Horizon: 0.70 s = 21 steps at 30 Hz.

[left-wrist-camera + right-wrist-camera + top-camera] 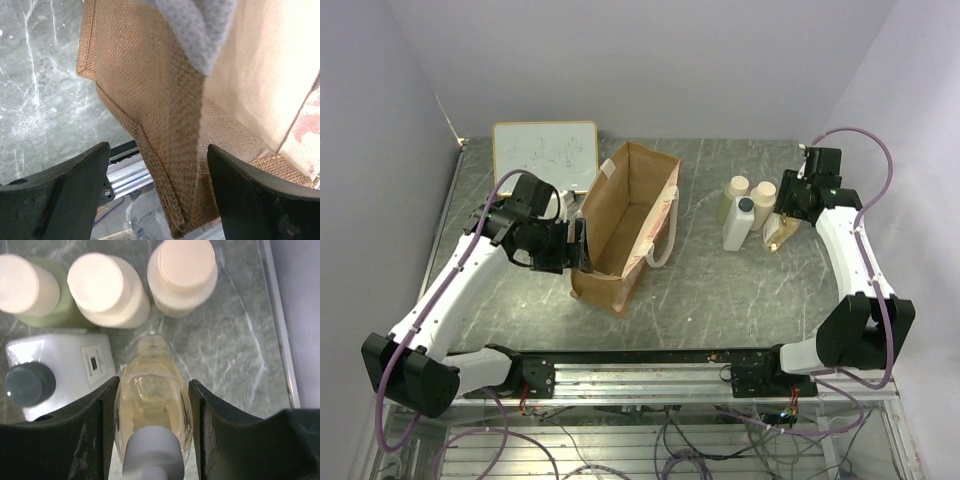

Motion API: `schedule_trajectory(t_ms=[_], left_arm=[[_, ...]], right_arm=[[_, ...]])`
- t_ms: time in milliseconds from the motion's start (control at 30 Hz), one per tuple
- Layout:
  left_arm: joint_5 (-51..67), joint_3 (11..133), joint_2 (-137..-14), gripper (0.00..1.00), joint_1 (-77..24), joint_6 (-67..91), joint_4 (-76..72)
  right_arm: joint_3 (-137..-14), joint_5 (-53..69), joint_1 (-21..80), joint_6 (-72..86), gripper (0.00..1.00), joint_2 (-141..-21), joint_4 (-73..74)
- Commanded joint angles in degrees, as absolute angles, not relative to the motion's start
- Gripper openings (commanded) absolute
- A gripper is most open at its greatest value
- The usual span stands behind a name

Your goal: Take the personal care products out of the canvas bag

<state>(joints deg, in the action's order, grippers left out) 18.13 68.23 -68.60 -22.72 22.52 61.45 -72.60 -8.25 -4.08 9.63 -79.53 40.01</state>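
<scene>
Where the top view shows the grey table (720,290), the canvas bag (620,220) occupies the centre of the frame with its open mouth turned toward the camera, and a framed whiteboard (545,155) lies just behind it at upper left. The left fingers (577,245) sit at the bag's left wall, near its lower corner. In the left wrist view the left fingers (65,195) are spread wide, one at lower left and one at lower right of the frame, and the woven wall of the bag (170,140) runs down between them with a gap on each side; they grip nothing. The personal care products are grouped at the right of the top view, well apart from the bag. The right fingers (786,222) are closed against both sides of the amber bottle (778,237), which is tilted, just right of the white squarish bottle (738,228); whether its base touches the table cannot be told. In the right wrist view the amber bottle (152,395) fills the gap between the right fingers (75,435), white top at the bottom edge of the frame. The white squarish bottle (65,365), dark cap at lower left, stands just beside the finger at lower left of the frame. Three cream-capped cylinders (102,287) stand upright in a row across the top of that frame, close together; the leftmost has a pale green body.
</scene>
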Motion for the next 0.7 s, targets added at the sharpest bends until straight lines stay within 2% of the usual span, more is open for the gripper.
schedule_trajectory(t_ms=[0,267,600,667], left_arm=[[16.93,71.06,-67.73,0.89,-23.02,23.09,62.93],[15.85,71.36,-66.64,0.89,-23.03,23.54,63.54],[14.61,73.07,-66.12,0.89,-23.03,23.84,64.07],[14.52,73.05,-65.86,0.89,-22.98,24.12,64.04]], right_arm=[[-73.60,-1.54,-5.67,7.06,0.00,-81.50,27.51],[-72.24,4.95,-5.66,9.22,0.00,-85.77,25.49],[-68.89,4.94,-5.68,8.30,0.00,-86.47,23.44],[-68.57,5.17,-5.60,7.87,0.10,-86.61,23.27]])
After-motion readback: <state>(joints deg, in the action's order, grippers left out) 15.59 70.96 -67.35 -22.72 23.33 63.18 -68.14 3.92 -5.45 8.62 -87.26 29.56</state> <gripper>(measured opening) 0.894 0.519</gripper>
